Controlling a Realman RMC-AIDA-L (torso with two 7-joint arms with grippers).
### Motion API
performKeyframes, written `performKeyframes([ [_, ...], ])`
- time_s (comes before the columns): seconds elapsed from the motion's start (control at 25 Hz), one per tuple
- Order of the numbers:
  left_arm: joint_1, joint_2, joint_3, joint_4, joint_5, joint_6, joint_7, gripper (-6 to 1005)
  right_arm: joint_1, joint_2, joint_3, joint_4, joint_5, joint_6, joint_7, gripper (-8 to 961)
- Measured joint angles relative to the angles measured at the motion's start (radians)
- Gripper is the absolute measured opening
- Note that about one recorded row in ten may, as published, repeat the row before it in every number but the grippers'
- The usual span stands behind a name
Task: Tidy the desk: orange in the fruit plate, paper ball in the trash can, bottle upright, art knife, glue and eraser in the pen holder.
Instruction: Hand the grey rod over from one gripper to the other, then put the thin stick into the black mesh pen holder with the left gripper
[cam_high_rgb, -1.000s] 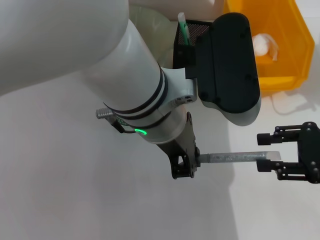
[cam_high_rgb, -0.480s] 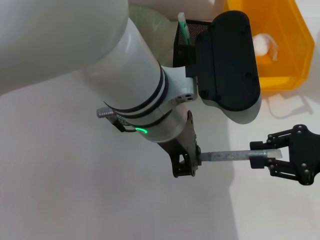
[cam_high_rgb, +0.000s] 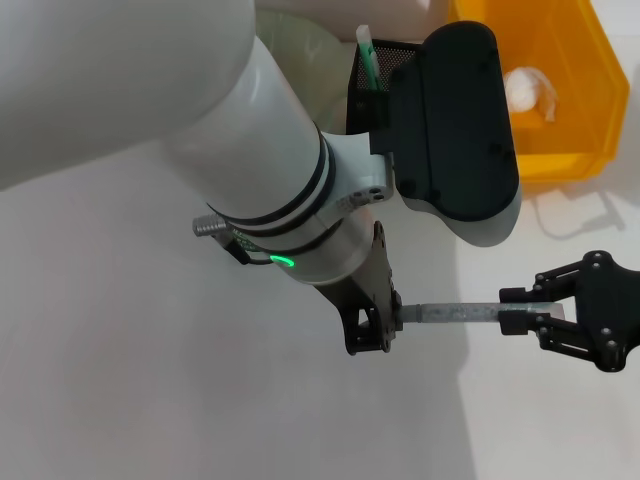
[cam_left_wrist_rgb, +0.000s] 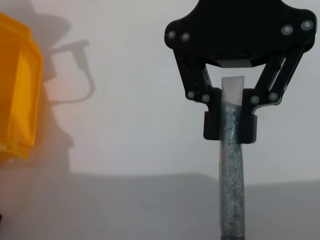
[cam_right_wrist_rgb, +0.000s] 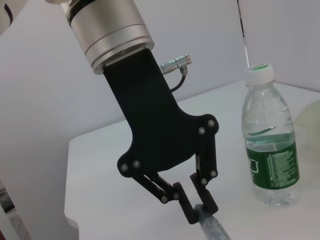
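Glue (cam_high_rgb: 455, 313) bridging both grippers, left gripper (cam_high_rgb: 375, 322) mostly arm-hidden, right gripper (cam_high_rgb: 522, 310) clamped.

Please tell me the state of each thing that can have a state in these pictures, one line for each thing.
glue: level in the air, gripped at both ends
left gripper: shut on one end of the glue
right gripper: shut on the other end
bottle: upright, cap on
art knife: standing in the pen holder
paper ball: inside the trash can

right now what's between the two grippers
Only the glue stick spans it, held at one end by the left gripper and at the other by the right gripper, in the head view.
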Motion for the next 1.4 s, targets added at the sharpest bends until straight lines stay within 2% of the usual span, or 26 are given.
performKeyframes([
  [0.64, 0.010, 0.000, -0.003, -0.002, 0.008, -0.004, -0.029, 195, -0.011, 0.003, 0.011, 0.000, 0.008, -0.004, 0.000, 169],
  [0.72, 0.017, 0.000, -0.004, 0.001, 0.009, -0.004, -0.030, 412, -0.015, 0.004, 0.011, 0.000, 0.009, -0.006, 0.000, 168],
  [0.88, 0.037, 0.000, -0.031, 0.016, 0.017, -0.005, -0.031, 550, -0.025, -0.002, 0.014, -0.006, 0.007, -0.004, 0.006, 163],
  [0.92, 0.047, 0.001, -0.044, 0.022, 0.016, -0.009, -0.026, 584, -0.030, -0.005, 0.020, -0.013, 0.007, -0.007, 0.011, 163],
  [1.04, 0.080, 0.002, -0.083, 0.032, 0.012, -0.028, -0.010, 582, -0.041, -0.014, 0.052, -0.044, 0.011, -0.029, 0.034, 162],
  [1.08, 0.120, 0.003, -0.130, 0.040, -0.006, -0.053, 0.021, 581, -0.045, -0.019, 0.080, -0.071, 0.012, -0.046, 0.053, 162],
  [1.12, 0.120, 0.003, -0.130, 0.040, -0.006, -0.053, 0.021, 581, -0.048, -0.023, 0.101, -0.092, 0.012, -0.058, 0.072, 162],
  [1.2, 0.173, 0.006, -0.209, 0.032, -0.089, -0.066, 0.102, 579, -0.055, -0.036, 0.166, -0.167, 0.013, -0.085, 0.139, 162],
  [1.24, 0.173, 0.006, -0.209, 0.032, -0.089, -0.066, 0.102, 579, -0.055, -0.036, 0.166, -0.167, 0.013, -0.085, 0.139, 161],
  [1.28, 0.190, 0.007, -0.246, 0.018, -0.134, -0.060, 0.148, 578, -0.055, -0.040, 0.186, -0.191, 0.015, -0.093, 0.166, 161],
  [1.36, 0.216, 0.010, -0.308, -0.017, -0.202, -0.034, 0.230, 577, -0.052, -0.047, 0.222, -0.238, 0.025, -0.111, 0.233, 161],
  [1.4, 0.237, 0.010, -0.365, -0.069, -0.257, 0.009, 0.313, 576, -0.044, -0.052, 0.242, -0.308, 0.052, -0.133, 0.322, 161],
])
